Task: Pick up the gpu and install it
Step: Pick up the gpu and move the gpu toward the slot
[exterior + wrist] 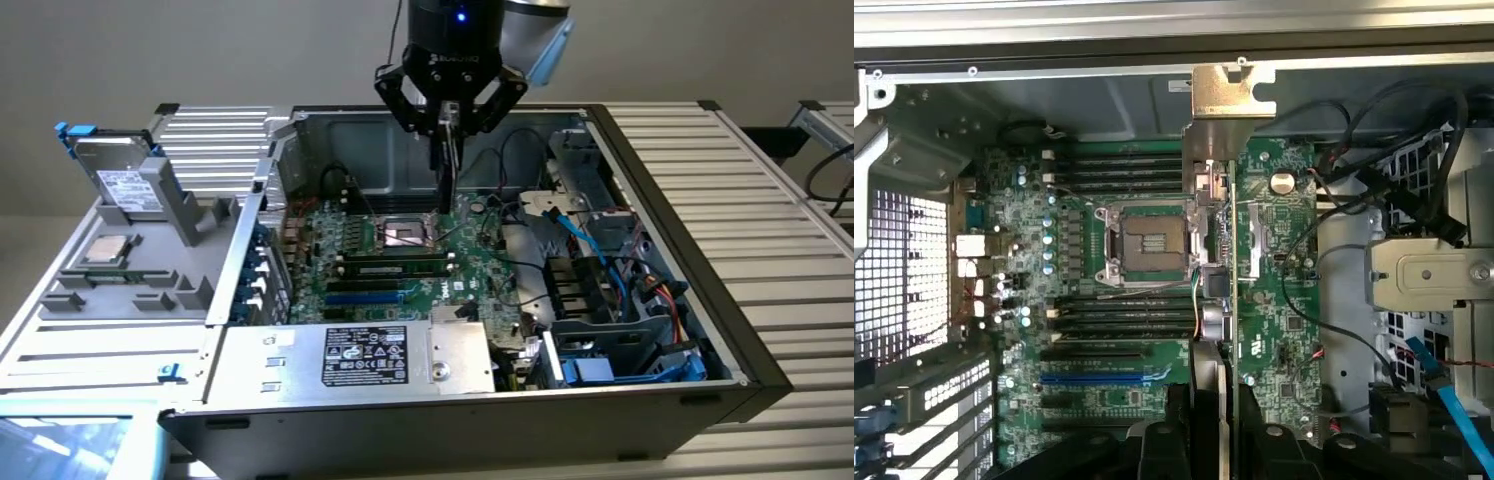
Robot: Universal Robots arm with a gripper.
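My gripper [447, 122] hangs over the open computer case, shut on the gpu [442, 170], a thin card that hangs down edge-on from the fingers. In the wrist view the gpu [1220, 265] runs away from the gripper [1215, 405] as a narrow edge, with its silver bracket [1230, 108] at the far end. It hovers above the big green motherboard [400, 255], close beside the empty processor socket [1149, 240]. The blue expansion slot [1109, 378] lies off to the card's side. I cannot tell whether the card touches the board.
The case's metal walls [667, 200] ring the motherboard. A grey power supply [354, 355] sits at the near edge. Blue and black cables [587, 240] crowd the exterior view's right. A grey parts tray [147, 260] with a hard drive [123, 180] stands at the left.
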